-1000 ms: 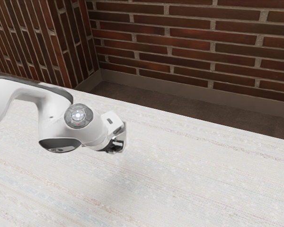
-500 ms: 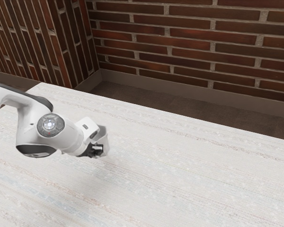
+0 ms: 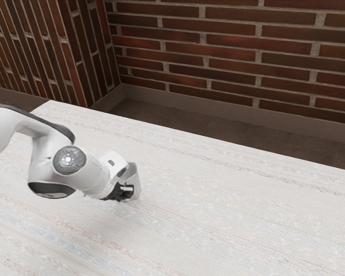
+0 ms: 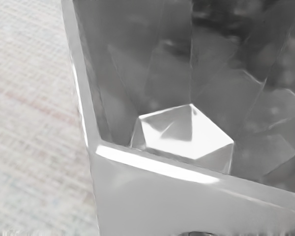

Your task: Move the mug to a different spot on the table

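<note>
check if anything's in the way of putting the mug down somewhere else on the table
Nothing visible stands in the way. The mug is at the gripper, low over the table. From there toward the exterior view's right, the tabletop shows only bare surface, so a new spot looks reachable without going around anything.

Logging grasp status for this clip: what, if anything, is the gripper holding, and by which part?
The gripper holds the pale mug, apparently by its wall at the rim.

The mug (image 4: 187,132), blurred, runs off the wrist view's edges.
</note>
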`<action>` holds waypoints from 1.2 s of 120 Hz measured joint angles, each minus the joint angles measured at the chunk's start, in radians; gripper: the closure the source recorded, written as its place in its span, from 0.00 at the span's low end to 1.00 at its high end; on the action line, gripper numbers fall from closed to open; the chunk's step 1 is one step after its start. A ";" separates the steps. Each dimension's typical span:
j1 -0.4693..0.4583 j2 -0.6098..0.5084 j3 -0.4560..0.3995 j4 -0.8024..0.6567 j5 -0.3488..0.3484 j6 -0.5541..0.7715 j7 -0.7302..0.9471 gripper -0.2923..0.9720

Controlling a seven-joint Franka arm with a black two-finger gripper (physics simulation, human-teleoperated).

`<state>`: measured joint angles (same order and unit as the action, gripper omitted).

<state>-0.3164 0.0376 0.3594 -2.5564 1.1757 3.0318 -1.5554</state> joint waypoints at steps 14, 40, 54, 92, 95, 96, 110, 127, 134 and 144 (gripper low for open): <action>-0.065 0.011 -0.003 0.002 -0.009 0.000 -0.010 0.81; -0.032 0.012 -0.003 0.002 -0.014 0.000 -0.024 0.81; -0.027 0.014 -0.003 0.002 -0.015 0.000 -0.030 0.81; -0.016 0.007 0.005 0.001 -0.023 -0.005 -0.041 0.81; -0.016 0.007 0.006 0.000 -0.024 -0.006 -0.042 0.81; -0.016 0.007 0.006 0.000 -0.024 -0.006 -0.042 0.80; -0.015 0.010 0.011 -0.003 -0.023 -0.008 -0.044 0.81; -0.013 0.010 0.012 -0.003 -0.023 -0.011 -0.046 0.81; -0.014 0.010 0.013 -0.003 -0.022 -0.013 -0.047 0.81; -0.014 0.018 0.012 -0.002 -0.023 -0.014 -0.048 0.81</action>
<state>-0.3304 0.0559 0.3716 -2.5581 1.1531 3.0173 -1.6035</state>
